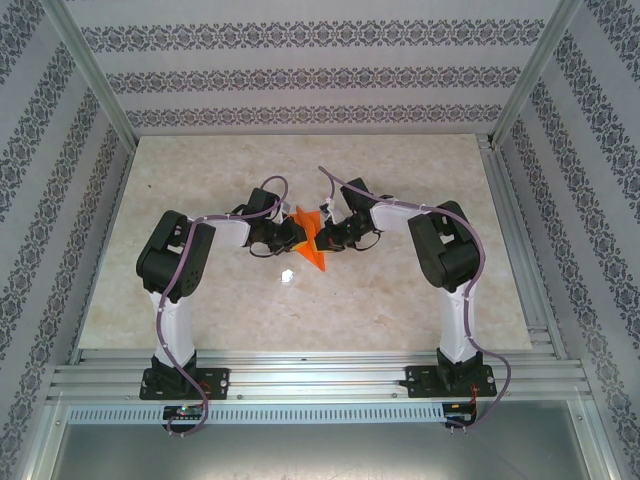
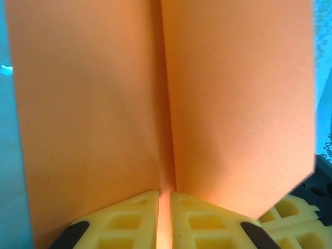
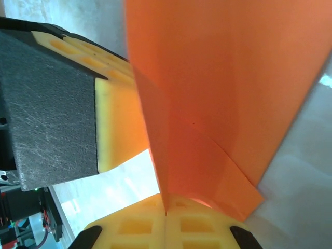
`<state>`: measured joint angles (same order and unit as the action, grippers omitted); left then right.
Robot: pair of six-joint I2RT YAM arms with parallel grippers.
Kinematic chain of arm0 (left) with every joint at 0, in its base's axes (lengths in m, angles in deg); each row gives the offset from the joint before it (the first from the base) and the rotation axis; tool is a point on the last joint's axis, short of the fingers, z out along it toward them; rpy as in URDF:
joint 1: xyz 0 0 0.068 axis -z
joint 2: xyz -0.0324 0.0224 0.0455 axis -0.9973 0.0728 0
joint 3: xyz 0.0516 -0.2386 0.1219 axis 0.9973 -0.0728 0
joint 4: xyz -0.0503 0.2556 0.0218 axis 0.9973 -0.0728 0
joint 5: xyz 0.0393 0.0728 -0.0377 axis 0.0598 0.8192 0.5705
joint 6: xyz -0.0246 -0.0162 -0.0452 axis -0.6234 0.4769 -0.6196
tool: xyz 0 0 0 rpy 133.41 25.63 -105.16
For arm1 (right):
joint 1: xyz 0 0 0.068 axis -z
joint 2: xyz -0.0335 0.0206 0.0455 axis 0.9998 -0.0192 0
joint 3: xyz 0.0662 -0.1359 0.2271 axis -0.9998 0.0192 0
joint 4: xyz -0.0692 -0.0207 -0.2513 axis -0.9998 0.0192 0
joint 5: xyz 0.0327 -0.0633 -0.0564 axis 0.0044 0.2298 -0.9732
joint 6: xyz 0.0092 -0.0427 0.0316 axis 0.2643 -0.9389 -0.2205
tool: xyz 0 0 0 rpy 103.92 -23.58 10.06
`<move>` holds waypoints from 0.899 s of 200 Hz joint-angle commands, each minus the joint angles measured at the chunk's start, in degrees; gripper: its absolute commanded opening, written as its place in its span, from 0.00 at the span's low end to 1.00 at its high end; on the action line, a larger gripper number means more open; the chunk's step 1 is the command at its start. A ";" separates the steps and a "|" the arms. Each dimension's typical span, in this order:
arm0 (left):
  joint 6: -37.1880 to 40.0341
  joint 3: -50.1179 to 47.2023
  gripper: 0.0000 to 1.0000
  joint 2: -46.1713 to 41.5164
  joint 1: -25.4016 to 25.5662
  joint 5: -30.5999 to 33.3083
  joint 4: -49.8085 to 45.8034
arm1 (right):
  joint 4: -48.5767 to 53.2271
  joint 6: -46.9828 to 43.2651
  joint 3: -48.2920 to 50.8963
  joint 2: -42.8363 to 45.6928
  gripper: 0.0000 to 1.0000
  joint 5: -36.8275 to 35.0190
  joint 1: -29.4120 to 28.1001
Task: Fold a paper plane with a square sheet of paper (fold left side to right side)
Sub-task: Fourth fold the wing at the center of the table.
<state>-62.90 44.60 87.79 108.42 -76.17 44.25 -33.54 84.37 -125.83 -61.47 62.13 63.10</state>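
here, paper plane inside right tool only

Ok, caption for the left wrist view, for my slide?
Left gripper sits slightly open at the orange paper's crease, a panel spreading to each side.

One paper plane, apparently, two arms

No legible text or labels, as far as visible
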 commanded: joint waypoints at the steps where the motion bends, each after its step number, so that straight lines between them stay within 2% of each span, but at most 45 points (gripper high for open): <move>1: 1.82 -2.11 0.13 0.25 0.31 4.60 -3.59 | 1.09 -2.68 -1.32 -0.67 0.04 1.96 1.01; 40: -0.87 -2.97 0.17 -2.06 -0.09 0.59 2.02 | 0.12 -1.98 -0.42 -0.19 0.04 1.64 1.36; 57: -0.81 -2.10 0.23 -4.38 -0.56 0.16 1.34 | -0.20 -1.85 -0.11 -0.21 0.04 1.46 1.34; 78: -0.24 -0.38 0.26 -6.60 -1.12 0.13 -0.44 | -0.59 -1.58 0.24 -0.05 0.04 1.51 1.34; 149: -1.85 2.89 0.25 -5.42 -2.34 1.52 -0.81 | -1.60 -1.19 0.92 0.77 0.05 1.89 1.33; 180: -3.00 4.29 0.25 -2.65 -2.48 0.17 0.94 | -1.64 -1.02 0.81 0.67 0.07 1.81 1.28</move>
<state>-64.48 46.85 82.98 106.56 -75.69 44.25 -33.50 83.58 -125.65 -61.47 62.85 63.93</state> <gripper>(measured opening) 0.250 0.062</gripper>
